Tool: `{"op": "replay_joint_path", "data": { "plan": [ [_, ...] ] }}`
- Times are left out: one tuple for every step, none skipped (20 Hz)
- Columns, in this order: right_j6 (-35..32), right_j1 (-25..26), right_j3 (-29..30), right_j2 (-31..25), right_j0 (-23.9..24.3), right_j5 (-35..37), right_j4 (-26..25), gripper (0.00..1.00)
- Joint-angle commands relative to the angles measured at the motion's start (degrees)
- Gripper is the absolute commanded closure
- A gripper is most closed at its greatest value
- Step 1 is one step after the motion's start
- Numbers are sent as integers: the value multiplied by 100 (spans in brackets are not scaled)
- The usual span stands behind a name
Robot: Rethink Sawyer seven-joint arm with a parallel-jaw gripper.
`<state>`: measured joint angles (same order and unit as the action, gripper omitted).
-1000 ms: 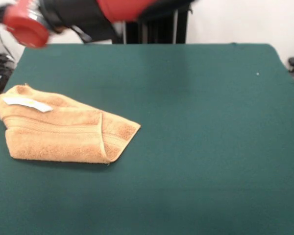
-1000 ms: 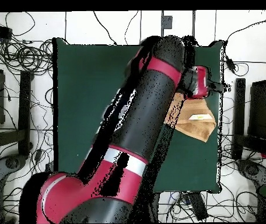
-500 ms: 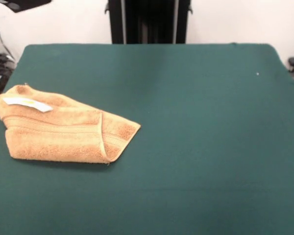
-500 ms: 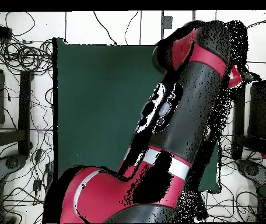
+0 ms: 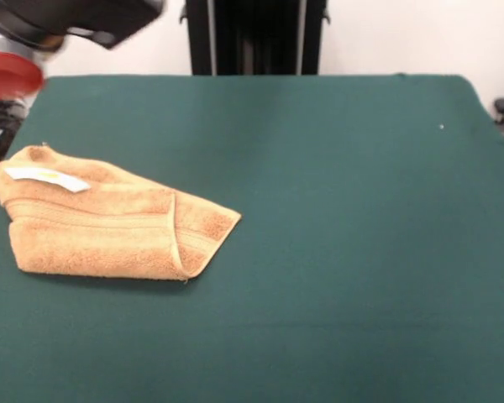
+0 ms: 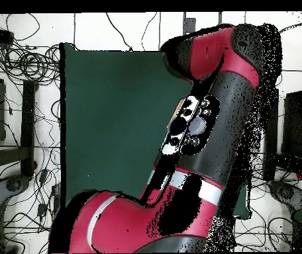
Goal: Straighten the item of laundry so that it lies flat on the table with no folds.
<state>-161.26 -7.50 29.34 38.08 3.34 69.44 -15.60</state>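
Note:
The item of laundry (image 5: 101, 222) is an orange-tan towel lying folded over itself at the left side of the dark green table (image 5: 336, 210). One flap is doubled back at its right end, and a small white tag (image 5: 46, 176) shows near its far left corner. A blurred black and red part of the arm (image 5: 59, 21) hangs above the table's far left corner, clear of the towel. The gripper's red housing shows there. In the overhead view the big red and black arm (image 6: 213, 126) covers the right part of the table (image 6: 114, 119) and hides the towel.
The towel's left end lies close to the table's left edge in the front view. A black column (image 5: 254, 38) stands behind the far edge. A tiny white speck (image 5: 441, 127) sits far right. Cables (image 6: 21, 66) lie on the floor around the table.
The arm swung left and almost out of the front view, and a black and red part has come back in at the top left. The towel has not moved.

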Motion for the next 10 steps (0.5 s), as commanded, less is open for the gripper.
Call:
{"op": "replay_joint_path", "data": {
  "plan": [
    [-1814,-36,869,-1033,-238,-53,1006,100],
    [-1930,17,806,-961,-260,-22,1048,100],
    [-2057,68,790,-859,-317,1,1061,100],
    [-2167,120,752,-752,-366,69,1074,100],
    [-2275,166,754,-660,-422,114,1092,100],
    [-2364,223,697,-586,-456,184,1118,100],
    [-2438,244,729,-538,-502,207,1132,100],
    [-2482,260,725,-508,-509,201,1148,100],
    [-2550,262,789,-503,-542,146,1162,100],
    [-2608,275,777,-500,-526,106,1195,100]
  ]
}}
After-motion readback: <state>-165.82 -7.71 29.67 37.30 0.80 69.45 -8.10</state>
